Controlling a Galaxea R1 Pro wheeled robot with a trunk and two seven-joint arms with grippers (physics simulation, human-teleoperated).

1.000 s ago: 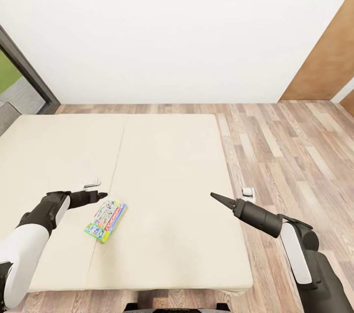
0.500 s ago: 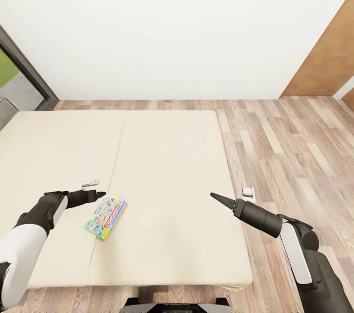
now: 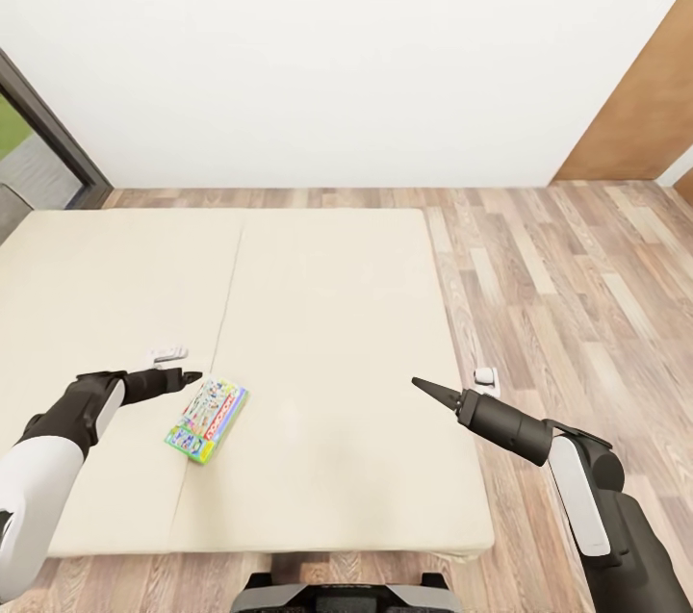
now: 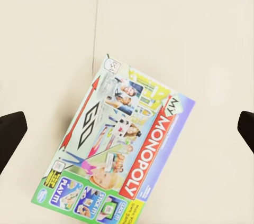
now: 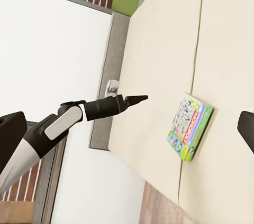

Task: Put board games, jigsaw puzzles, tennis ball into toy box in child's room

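At the left of the head view the left tool (image 3: 192,375) hovers low over the bed (image 3: 327,324), its tip just beside the upper end of a game (image 3: 207,421). In the left wrist view the fingers (image 4: 11,129) stand at the far edges of the frame with the game (image 4: 119,150) between them, so that tool is spread wide and holds nothing. The game lies flat and askew on the mattress, close to the seam, cover up. To the right, the right tool (image 3: 423,386) hangs over the bed's right part, well apart from the game; from the dark tips at the edges of its wrist view I take it to be wide and empty too. The step in hand looks like the reach for this game. Next the left tool must drop, line its fingers across the box's narrow width, and pinch the edges, since a flat box on soft bedding gives little to grip.
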